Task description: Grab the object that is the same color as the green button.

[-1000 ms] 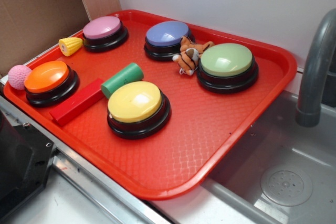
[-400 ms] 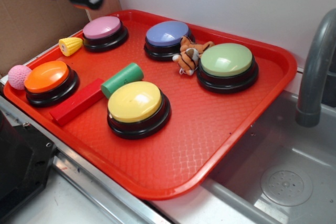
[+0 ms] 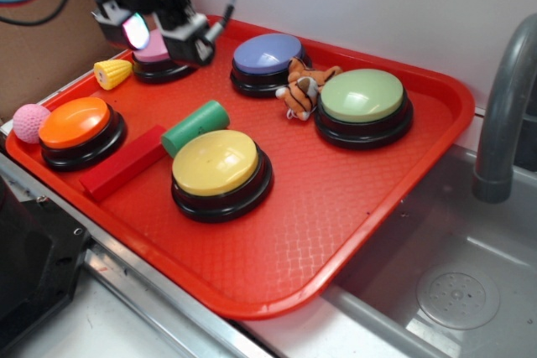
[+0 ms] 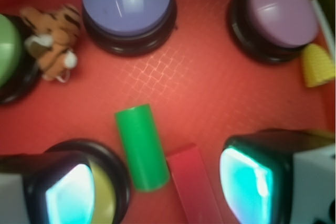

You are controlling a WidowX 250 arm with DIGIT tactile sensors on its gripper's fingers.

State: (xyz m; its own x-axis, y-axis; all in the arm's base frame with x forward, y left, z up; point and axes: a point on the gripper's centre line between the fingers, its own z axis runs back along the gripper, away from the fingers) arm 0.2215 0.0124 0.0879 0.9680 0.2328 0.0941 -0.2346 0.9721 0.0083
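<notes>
The green cylinder block point(image 3: 195, 127) lies on its side on the red tray point(image 3: 336, 232), between the yellow button point(image 3: 220, 167) and the red rectangular block point(image 3: 124, 162). In the wrist view the cylinder point(image 4: 140, 146) lies below and between my fingers, next to the red block point(image 4: 193, 184). The pale green dome button point(image 3: 362, 100) sits at the tray's right; only its edge point(image 4: 6, 51) shows in the wrist view. My gripper point(image 3: 155, 36) is open and empty, hovering high over the tray's back left, in front of the pink button point(image 3: 151, 49). Its midpoint in the wrist view point(image 4: 157, 190) is just above the cylinder's near end.
Also on the tray: a blue-purple button point(image 3: 267, 58), an orange button point(image 3: 77, 127), a toy tiger point(image 3: 304, 88), a yellow corn piece point(image 3: 112, 73) and a pink ball point(image 3: 30, 121). A sink point(image 3: 453, 291) with a grey faucet point(image 3: 503, 115) lies to the right.
My gripper has come into view from the top left and moved down and right, now hanging over the pink button area. Objects on the tray have not moved.
</notes>
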